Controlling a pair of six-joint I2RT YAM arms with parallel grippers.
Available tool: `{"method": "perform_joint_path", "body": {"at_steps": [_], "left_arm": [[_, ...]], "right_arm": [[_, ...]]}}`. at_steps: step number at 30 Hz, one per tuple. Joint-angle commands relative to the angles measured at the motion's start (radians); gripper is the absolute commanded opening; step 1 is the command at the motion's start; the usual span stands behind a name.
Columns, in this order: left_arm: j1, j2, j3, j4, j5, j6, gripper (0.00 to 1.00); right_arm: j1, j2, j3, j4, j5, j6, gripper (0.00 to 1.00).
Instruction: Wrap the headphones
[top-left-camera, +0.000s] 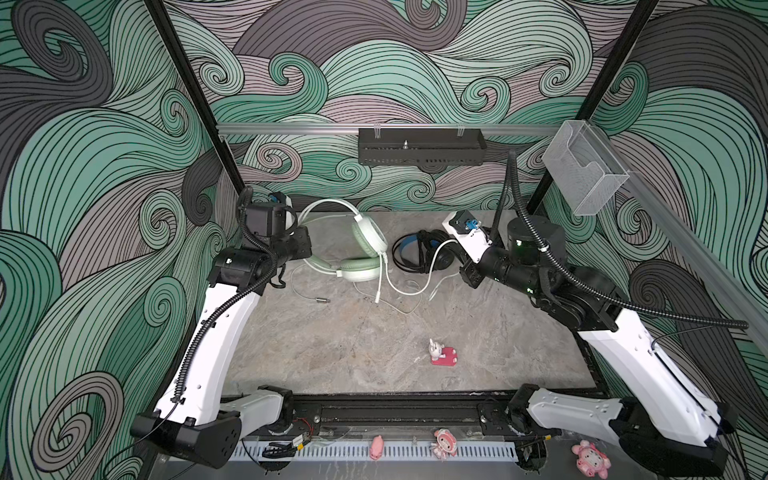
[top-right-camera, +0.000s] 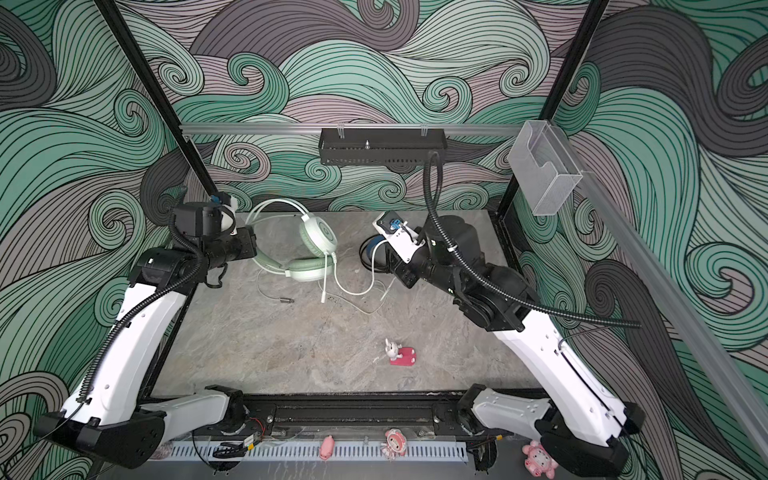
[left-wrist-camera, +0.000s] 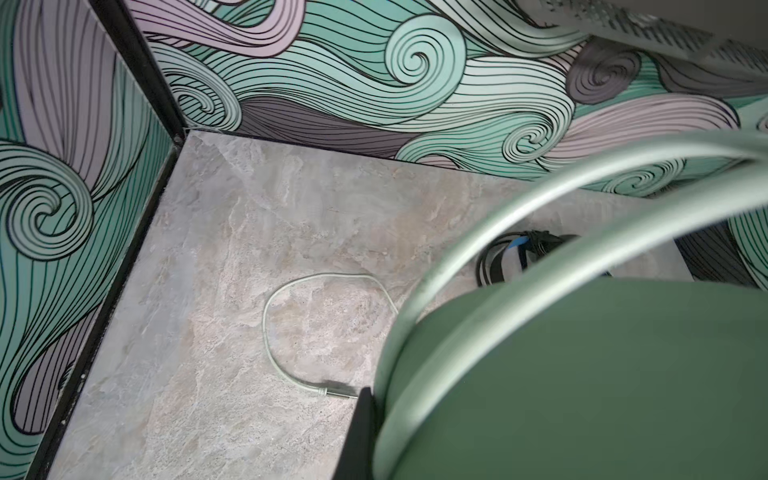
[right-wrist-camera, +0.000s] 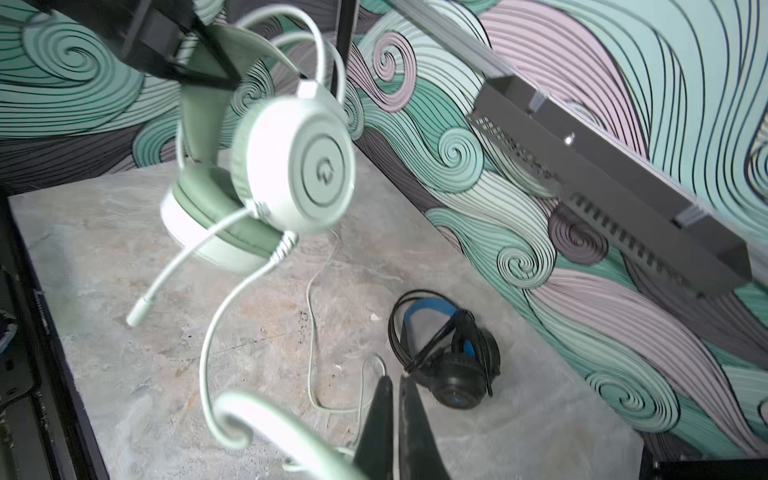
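Observation:
The mint-green headphones (top-left-camera: 365, 249) (top-right-camera: 318, 237) hang tilted above the back of the table, with my left gripper (top-left-camera: 305, 245) shut on their padded headband (left-wrist-camera: 582, 374). Only one left finger (left-wrist-camera: 363, 415) shows in the left wrist view. Their whitish cable (top-left-camera: 432, 266) sags in the air and rises to my right gripper (right-wrist-camera: 397, 380) (top-left-camera: 453, 249), which is shut on it. The cable's plug end (left-wrist-camera: 332, 390) lies on the table. The black headphones (right-wrist-camera: 449, 353) (top-left-camera: 419, 251), with a blue inner band and a bundled cable, lie just beyond the right fingertips.
A small pink-and-white toy on a red base (top-left-camera: 442, 353) stands mid-table towards the front. A black slotted tray (top-left-camera: 422, 147) hangs on the back rail, and a silver-grey mesh box (top-left-camera: 584, 170) on the right rail. The patterned walls close in the table.

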Motion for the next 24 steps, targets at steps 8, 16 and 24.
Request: {"method": "perform_joint_path", "body": {"at_steps": [8,16,24], "left_arm": [[-0.169,0.006,0.001,0.013,0.080,0.054,0.00],[-0.265,0.003,-0.014,0.042,0.200,0.047,0.00],[-0.293,-0.011,-0.079,0.138,0.345,-0.059,0.00]], "right_arm": [[0.137,0.162,0.216,-0.096,0.147,-0.134,0.00],[0.165,0.256,0.285,-0.119,0.235,-0.149,0.00],[0.170,0.299,0.297,-0.134,0.333,-0.129,0.03]]}}
